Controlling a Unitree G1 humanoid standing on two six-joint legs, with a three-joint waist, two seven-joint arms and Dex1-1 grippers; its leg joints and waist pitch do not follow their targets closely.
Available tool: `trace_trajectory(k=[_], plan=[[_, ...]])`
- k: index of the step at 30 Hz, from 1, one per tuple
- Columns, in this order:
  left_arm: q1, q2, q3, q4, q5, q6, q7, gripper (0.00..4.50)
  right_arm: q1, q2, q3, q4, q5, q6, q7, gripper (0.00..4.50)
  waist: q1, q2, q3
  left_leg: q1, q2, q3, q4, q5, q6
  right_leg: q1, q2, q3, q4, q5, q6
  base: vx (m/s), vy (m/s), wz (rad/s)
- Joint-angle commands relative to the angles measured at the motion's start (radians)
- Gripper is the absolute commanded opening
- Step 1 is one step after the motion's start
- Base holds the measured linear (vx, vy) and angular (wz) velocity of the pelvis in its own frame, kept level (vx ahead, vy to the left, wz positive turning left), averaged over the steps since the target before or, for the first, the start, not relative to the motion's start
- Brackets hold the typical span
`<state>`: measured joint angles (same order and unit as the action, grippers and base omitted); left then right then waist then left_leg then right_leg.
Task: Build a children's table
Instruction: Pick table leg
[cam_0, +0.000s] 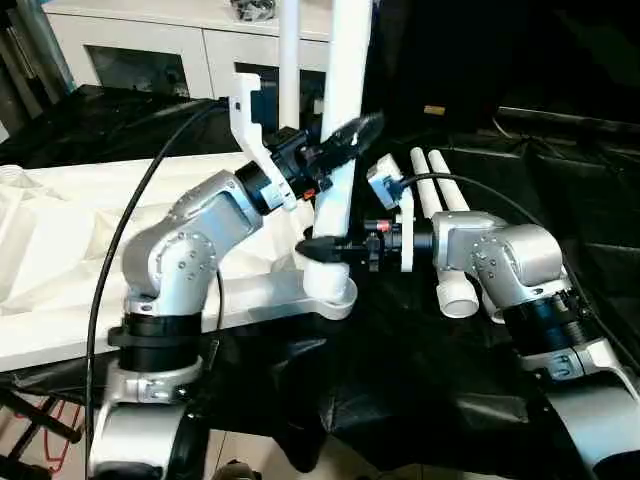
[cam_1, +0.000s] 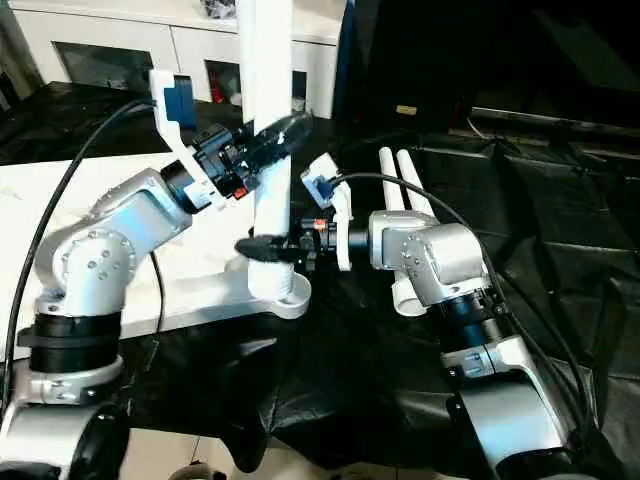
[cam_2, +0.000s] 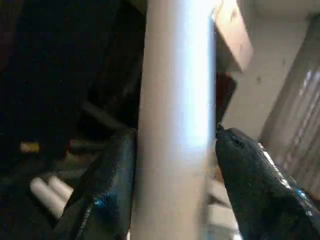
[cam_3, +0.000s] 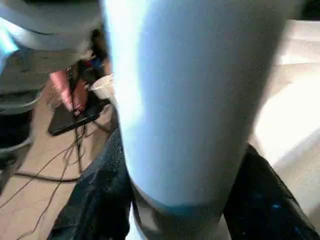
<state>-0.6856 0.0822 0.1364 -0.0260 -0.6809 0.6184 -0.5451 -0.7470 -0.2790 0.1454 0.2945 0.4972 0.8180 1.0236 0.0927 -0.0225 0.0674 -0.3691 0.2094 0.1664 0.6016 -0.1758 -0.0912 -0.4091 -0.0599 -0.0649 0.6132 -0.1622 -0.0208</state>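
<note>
Tabletop (cam_0: 60, 250) lies underside up at the left of the head view, with an upright leg (cam_0: 340, 150) planted in its near corner socket (cam_0: 330, 292) at centre. The left gripper (cam_0: 345, 135) is opening around it high, the right gripper (cam_0: 325, 248) clasps it low (two spare legs (cam_0: 440, 195) wait on the black-draped surface). Left wrist view: jaws flank the leg (cam_2: 177, 120), opening. Right wrist view: jaws hug it (cam_3: 185, 100) just above the socket. Seating seems under way; next it needs a straight downward push.

A black crinkled sheet (cam_0: 420, 380) covers the work surface. On it lies the white tabletop (cam_0: 60, 250), underside up, and beside it two loose white legs (cam_0: 440, 200) rest side by side.
</note>
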Motion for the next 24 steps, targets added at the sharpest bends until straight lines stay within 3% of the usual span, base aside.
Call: trace_trajectory(k=[1, 5, 6, 7, 8, 9, 11, 13, 14, 15, 17, 20, 24], plan=[[-0.008, -0.031, 0.03, -0.009, 0.006, -0.116, 0.008, 3.01, 0.01, 0.007, -0.04, 0.011, -0.003, -0.024, -0.035, 1.94, 0.005, -0.004, -0.083, 0.004, 0.011, 0.003, -0.06, -0.125, 0.002, 0.065, -0.065, 0.041, -0.069, -0.216, -0.164, 0.0, 0.0, 0.0], [-0.018, -0.072, 0.087, 0.022, -0.022, -0.156, 0.054, 3.01, 0.03, 0.028, -0.059, 0.01, 0.003, -0.043, -0.068, 1.91, 0.005, -0.004, -0.083, 0.004, 0.012, 0.003, -0.06, -0.129, 0.005, 0.064, -0.065, 0.04, -0.069, -0.213, -0.164, 0.0, 0.0, 0.0], [-0.017, -0.076, 0.092, 0.033, -0.006, -0.179, 0.068, 3.01, 0.037, 0.036, -0.066, 0.008, 0.004, -0.053, -0.081, 1.91, 0.006, 0.005, -0.084, 0.006, 0.012, 0.001, -0.06, -0.132, 0.004, 0.064, -0.065, 0.04, -0.067, -0.215, -0.161, 0.0, 0.0, 0.0], [-0.015, -0.079, 0.1, 0.051, 0.019, -0.219, 0.087, 3.01, 0.049, 0.049, -0.077, 0.004, 0.004, -0.07, -0.105, 1.91, 0.005, 0.003, -0.083, 0.005, 0.012, 0.002, -0.061, -0.135, 0.007, 0.061, -0.064, 0.04, -0.074, -0.219, -0.153, 0.0, 0.0, 0.0], [-0.011, -0.076, 0.106, 0.068, 0.031, -0.24, 0.089, 3.01, 0.057, 0.061, -0.089, 0.004, -0.001, -0.09, -0.135, 1.91, 0.004, 0.009, -0.082, 0.005, 0.012, 0.001, -0.062, -0.142, 0.002, 0.062, -0.064, 0.04, -0.071, -0.221, -0.152, 0.0, 0.0, 0.0], [0.002, -0.054, 0.095, 0.086, 0.055, -0.255, 0.068, 3.01, 0.067, 0.074, -0.103, 0.006, -0.017, -0.114, -0.175, 1.91, 0.003, 0.004, -0.085, 0.006, 0.011, 0.0, -0.063, -0.138, -0.002, 0.063, -0.065, 0.039, -0.072, -0.218, -0.145, 0.0, 0.0, 0.0], [0.04, 0.01, 0.038, 0.102, 0.123, -0.278, 0.002, 3.01, 0.081, 0.085, -0.105, 0.016, -0.06, -0.163, -0.237, 1.91, 0.002, 0.004, -0.085, 0.009, 0.013, -0.002, -0.066, -0.14, -0.009, 0.059, -0.065, 0.039, -0.073, -0.239, -0.126, 0.0, 0.0, 0.0], [0.108, 0.117, -0.065, 0.098, 0.214, -0.3, -0.122, 3.01, 0.105, 0.091, -0.096, 0.03, -0.114, -0.22, -0.302, 1.91, 0.004, 0.011, -0.085, 0.011, 0.014, -0.005, -0.068, -0.138, -0.019, 0.054, -0.069, 0.039, -0.07, -0.252, -0.115, 0.0, 0.0, 0.0], [0.108, 0.117, -0.065, 0.098, 0.214, -0.3, -0.122, 3.01, 0.105, 0.091, -0.096, 0.03, -0.114, -0.22, -0.302, 1.91, -0.004, 0.011, -0.083, 0.009, 0.013, -0.001, -0.07, -0.141, -0.022, 0.055, -0.063, 0.041, -0.067, -0.251, -0.113, 0.0, 0.0, 0.0], [0.143, 0.17, -0.115, 0.094, 0.257, -0.313, -0.181, 3.01, 0.117, 0.091, -0.09, 0.033, -0.141, -0.247, -0.335, 1.91, -0.002, 0.016, -0.086, 0.016, 0.014, 0.002, -0.066, -0.143, -0.032, 0.053, -0.062, 0.042, -0.065, -0.219, -0.128, 0.0, 0.0, 0.0], [0.199, 0.264, -0.203, 0.112, 0.329, -0.352, -0.283, 3.01, 0.14, 0.091, -0.082, 0.031, -0.186, -0.281, -0.399, 1.91, -0.004, 0.018, -0.083, 0.016, 0.015, -0.001, -0.072, -0.151, -0.034, 0.051, -0.062, 0.042, -0.062, -0.208, -0.137, 0.0, 0.0, 0.0], [0.24, 0.329, -0.277, 0.144, 0.366, -0.386, -0.394, 3.01, 0.164, 0.094, -0.076, 0.021, -0.207, -0.319, -0.416, 1.91, -0.005, 0.02, -0.083, 0.017, 0.014, 0.001, -0.073, -0.161, -0.043, 0.052, -0.062, 0.044, -0.061, -0.186, -0.151, 0.0, 0.0, 0.0], [0.256, 0.375, -0.351, 0.228, 0.425, -0.436, -0.482, 3.01, 0.179, 0.091, -0.068, 0.015, -0.226, -0.335, -0.434, 1.91, -0.009, 0.021, -0.078, 0.018, 0.013, 0.002, -0.076, -0.213, -0.046, 0.052, -0.065, 0.048, -0.067, -0.247, -0.147, 0.0, 0.0, 0.0]])
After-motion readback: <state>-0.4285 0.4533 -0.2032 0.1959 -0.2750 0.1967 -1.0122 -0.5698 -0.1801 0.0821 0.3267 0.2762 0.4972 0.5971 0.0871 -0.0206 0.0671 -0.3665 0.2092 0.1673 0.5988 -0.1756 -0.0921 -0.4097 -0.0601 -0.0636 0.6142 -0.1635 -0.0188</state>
